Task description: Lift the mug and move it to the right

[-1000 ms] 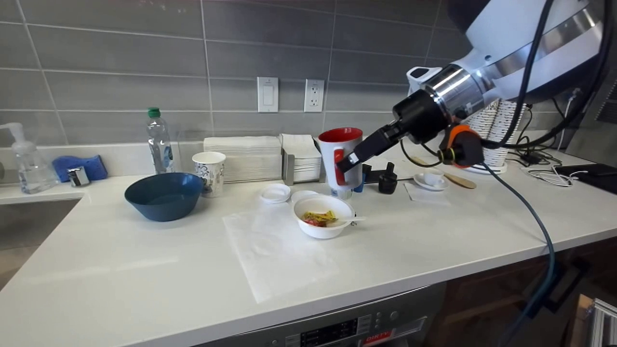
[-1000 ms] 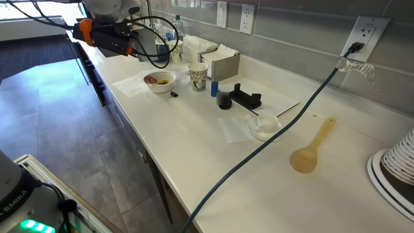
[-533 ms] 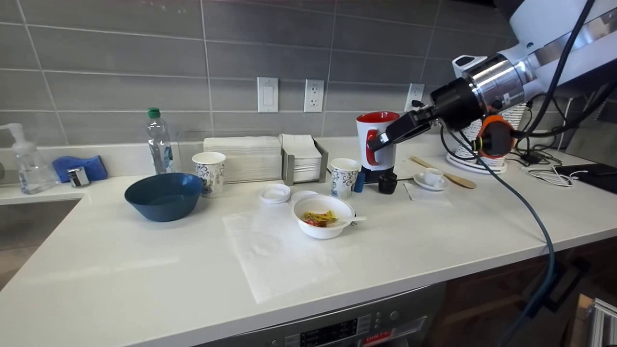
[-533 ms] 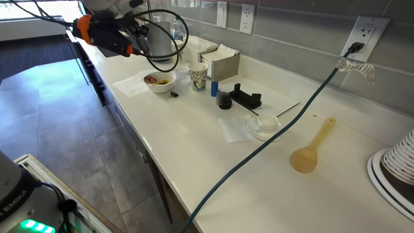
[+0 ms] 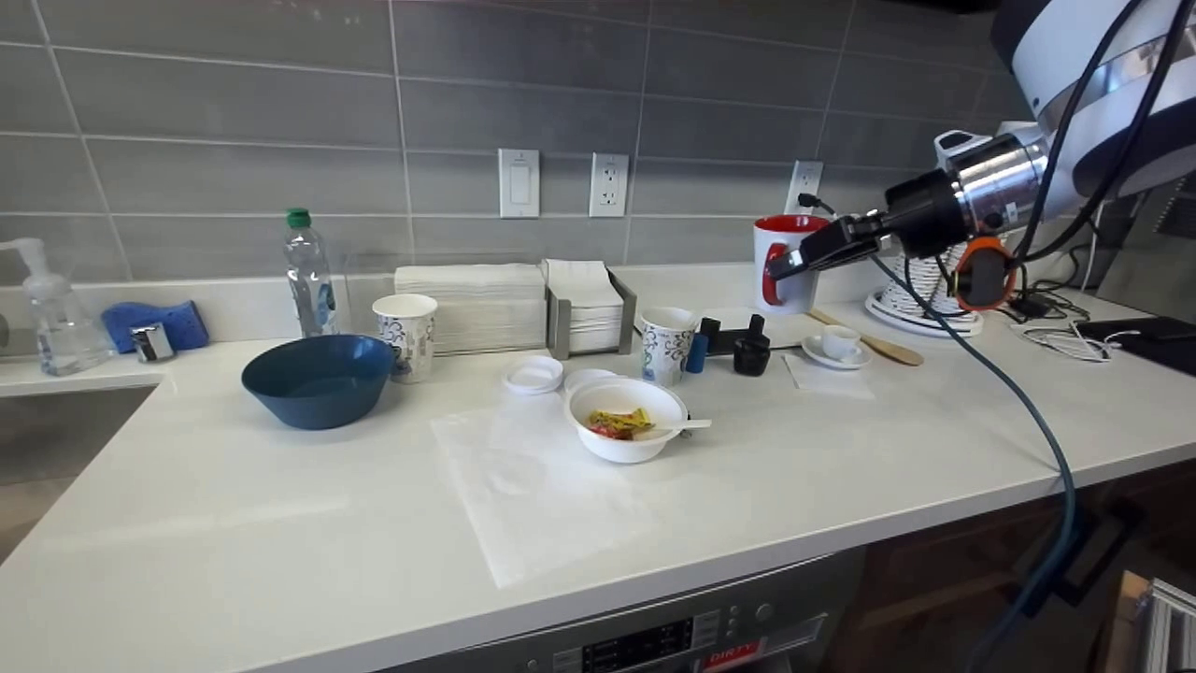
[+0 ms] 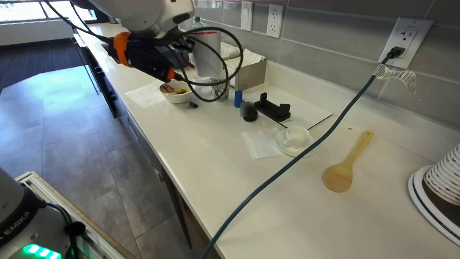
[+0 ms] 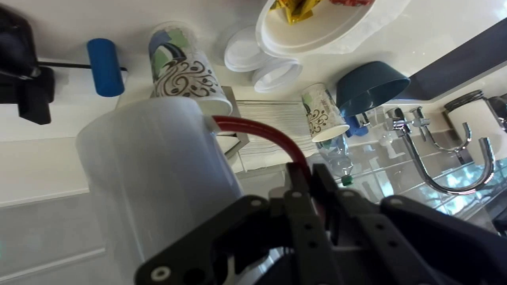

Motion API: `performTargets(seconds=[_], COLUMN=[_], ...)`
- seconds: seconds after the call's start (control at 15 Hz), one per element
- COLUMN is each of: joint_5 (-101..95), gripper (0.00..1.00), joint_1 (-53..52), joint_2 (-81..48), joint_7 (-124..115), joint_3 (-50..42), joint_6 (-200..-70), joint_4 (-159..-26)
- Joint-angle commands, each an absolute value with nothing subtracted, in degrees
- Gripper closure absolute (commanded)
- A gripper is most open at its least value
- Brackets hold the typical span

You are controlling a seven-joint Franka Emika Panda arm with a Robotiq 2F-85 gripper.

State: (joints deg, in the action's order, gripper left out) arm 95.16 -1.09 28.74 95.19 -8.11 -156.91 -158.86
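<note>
In an exterior view, my gripper (image 5: 781, 269) is clamped on the red handle (image 5: 770, 290) of the white mug (image 5: 800, 292), holding it upright above the counter (image 5: 794, 467). In an exterior view, the mug partly hides a patterned paper cup (image 6: 220, 90); my grip is hard to make out there. In the wrist view, my fingers (image 7: 297, 186) stand almost together, the handle pinched between them and the mug at lower left.

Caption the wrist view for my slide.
Hand grips the white mug by its red handle; a dark-blue bowl beyond.
</note>
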Motion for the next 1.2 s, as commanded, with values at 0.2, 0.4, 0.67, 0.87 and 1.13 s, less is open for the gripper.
performTargets(seconds=[0.2, 0.4, 0.67, 0.87, 1.13], joint_5=[102.8, 103.86, 101.51, 102.56, 102.27], gripper=[0.97, 0.97, 0.89, 0.89, 0.97], joint_1=[0.38, 0.12, -0.14, 6.46, -0.18], joint_2=[23.59, 19.74, 17.6, 15.5, 16.45], joint_7=[112.33, 115.9, 114.47, 114.69, 115.29], joint_3=[-20.08, -24.72, -26.13, -20.08, -26.54], joint_6=[-147.2, -142.85, -142.61, -140.07, -141.94], joint_4=[-158.89, -158.92, -158.91, -158.88, -158.83])
